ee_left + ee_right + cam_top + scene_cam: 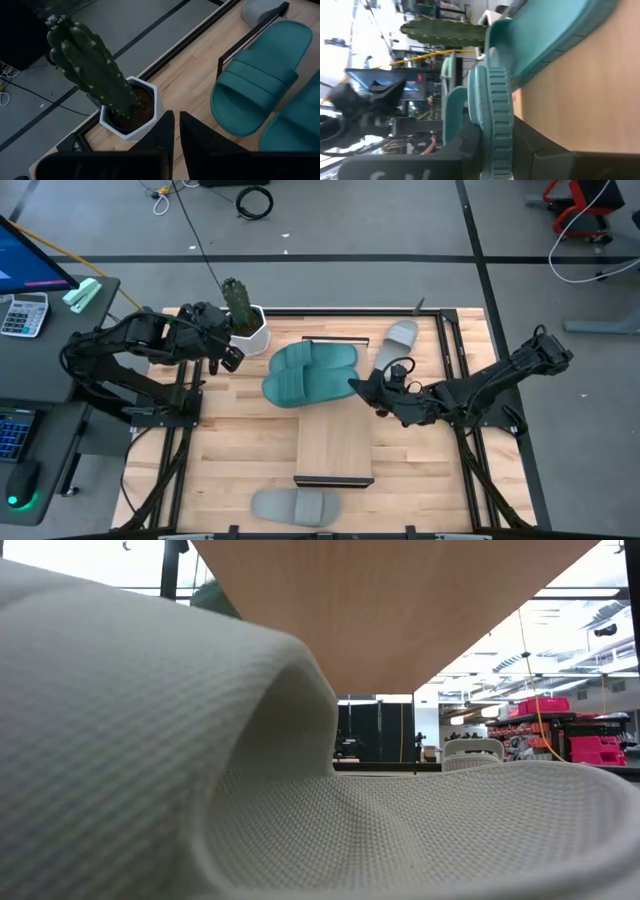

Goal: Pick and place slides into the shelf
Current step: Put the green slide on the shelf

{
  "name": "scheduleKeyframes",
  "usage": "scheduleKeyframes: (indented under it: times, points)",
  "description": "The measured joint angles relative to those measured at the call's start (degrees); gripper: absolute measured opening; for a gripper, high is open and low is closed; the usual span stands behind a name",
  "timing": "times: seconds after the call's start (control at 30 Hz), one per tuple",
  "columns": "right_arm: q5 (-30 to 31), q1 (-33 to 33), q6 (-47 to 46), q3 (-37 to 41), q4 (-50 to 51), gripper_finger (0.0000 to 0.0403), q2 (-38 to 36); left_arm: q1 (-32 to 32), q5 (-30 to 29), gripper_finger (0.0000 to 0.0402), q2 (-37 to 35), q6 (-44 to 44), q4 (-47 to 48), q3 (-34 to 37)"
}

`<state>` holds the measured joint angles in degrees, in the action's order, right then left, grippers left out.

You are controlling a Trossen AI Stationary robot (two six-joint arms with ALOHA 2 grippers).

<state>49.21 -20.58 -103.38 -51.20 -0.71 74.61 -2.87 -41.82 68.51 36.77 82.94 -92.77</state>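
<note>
Two teal slides lie side by side at the far end of the shelf (335, 442), one (322, 357) flat and one (295, 386) nearer me. My right gripper (363, 387) is shut on that nearer slide's right end. One grey slide (400, 337) rests on the tabletop to the far right of the shelf. The other grey slide (295, 505) lies at the near edge and fills the low view (300, 790). My left gripper (228, 356) hovers shut beside a potted cactus (240, 308), touching nothing. My right gripper pinches the nearer teal slide by the ridged rim of its sole (496, 117) at the slide's right end, between its two fingers (466, 146). It comes level from the table's right. Whether the slide is lifted off the board I cannot tell.
The cactus in its white pot (127, 117) stands at the far left of the table, just in front of my left gripper (176, 135). A desk with a calculator (22, 313) and a monitor sits left of the table. Bare board shows on the shelf's near half.
</note>
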Motion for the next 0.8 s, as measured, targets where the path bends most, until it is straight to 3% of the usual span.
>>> scheduleKeyframes:
  times: [0.8]
  points:
    - [-5.9,3.3,-4.1,-0.1,12.0,0.0068,0.1,0.0,-0.6,0.0024,0.0,-0.6,0.0,0.0]
